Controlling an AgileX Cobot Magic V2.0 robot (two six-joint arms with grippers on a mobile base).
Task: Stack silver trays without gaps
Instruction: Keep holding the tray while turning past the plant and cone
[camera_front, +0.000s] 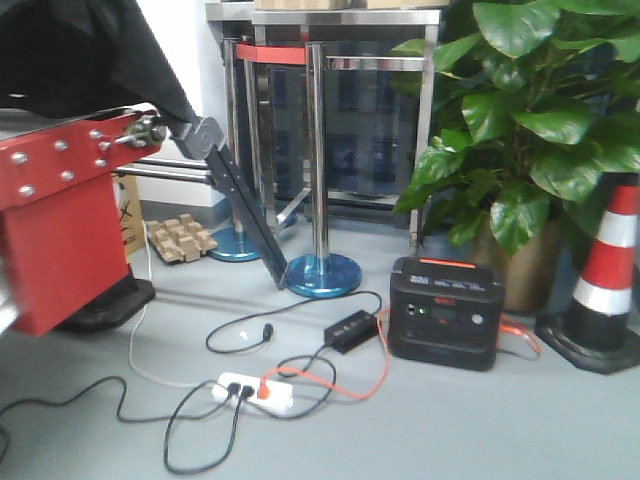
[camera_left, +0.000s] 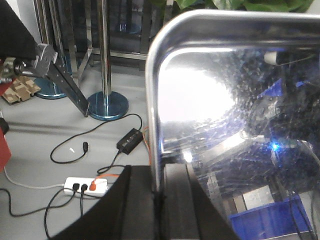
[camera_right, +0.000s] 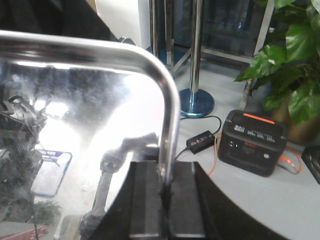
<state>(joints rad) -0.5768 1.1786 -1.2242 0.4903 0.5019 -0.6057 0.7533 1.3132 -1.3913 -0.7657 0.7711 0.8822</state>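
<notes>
Silver tray (camera_left: 225, 100): up in the air and tipped nearly on edge, its mirror face filling both wrist views, with floor (camera_front: 450, 420) visible past the rim.
Left gripper (camera_left: 160, 197): I have it pinched tight on the tray's thin side rim, just below a rounded corner.
Right gripper (camera_right: 165, 187): clamped the same way on the rim at the opposite side.
Step in hand: I judge this to be the carry; the tray is lifted and not yet set on another.
Next move: level it over the tray below, match corners and rims, then lower it until the sloped sides seat fully before I let go.
Hidden: no second tray or stack appears anywhere. The front view gives things like the power station (camera_front: 445, 312), posts (camera_front: 317, 150) and plant (camera_front: 540, 100).
Unclear: glare and reflections swamp the tray's inside. I cannot confirm that both arms hold the same tray, though it looks so.
</notes>
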